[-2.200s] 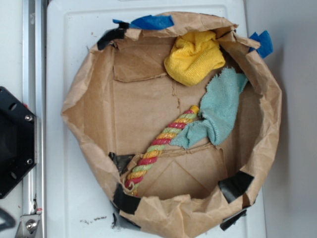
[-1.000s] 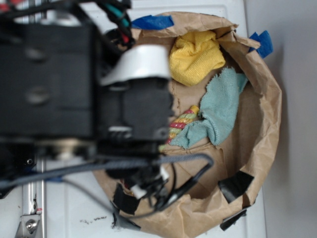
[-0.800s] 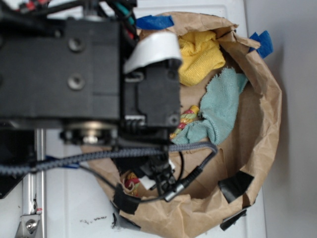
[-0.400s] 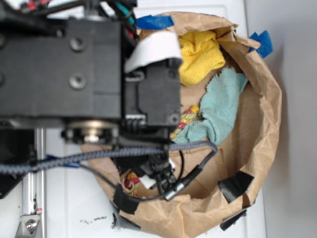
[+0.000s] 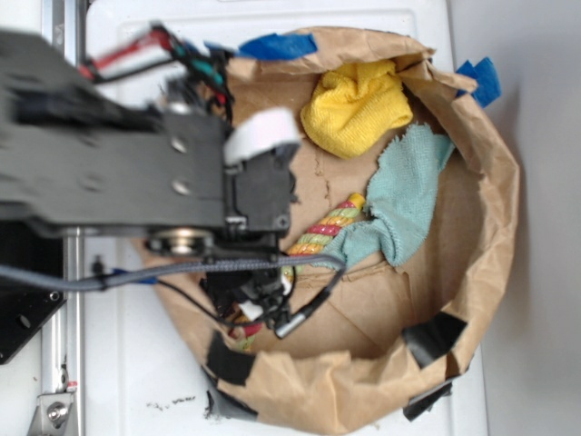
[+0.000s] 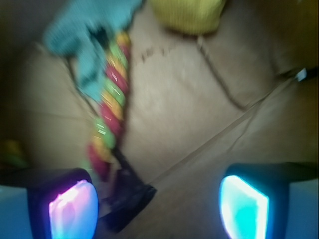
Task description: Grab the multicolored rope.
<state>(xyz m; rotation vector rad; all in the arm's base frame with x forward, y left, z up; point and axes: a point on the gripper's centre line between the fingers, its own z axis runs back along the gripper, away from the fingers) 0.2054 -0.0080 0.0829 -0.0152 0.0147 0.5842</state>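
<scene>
1. The black robot arm (image 5: 136,173) reaches in from the left over a brown crumpled-paper basin (image 5: 495,227), patched with black and blue tape, which sits on a white surface (image 5: 127,363).
2. The thick twisted red, yellow and light green rope (image 5: 329,227) lies diagonally on the basin floor. In the exterior view only its upper part shows beyond the arm; a bit of its lower end peeks out near the cables.
3. The rope's upper end touches a teal woven cloth (image 5: 404,200), which lies just below a bunched yellow terry cloth (image 5: 356,104) at the basin's far wall.
4. In the blurred wrist view, the gripper (image 6: 158,204) has its two fingers spread wide apart with nothing between them. One pad glows pink (image 6: 72,209), the other cyan.
5. There the rope (image 6: 109,107) runs from the teal cloth (image 6: 84,30) down towards the pink pad, its lower end just above that finger; contact cannot be judged.
6. A black tape patch (image 6: 130,194) lies on the floor beside the rope's end.
</scene>
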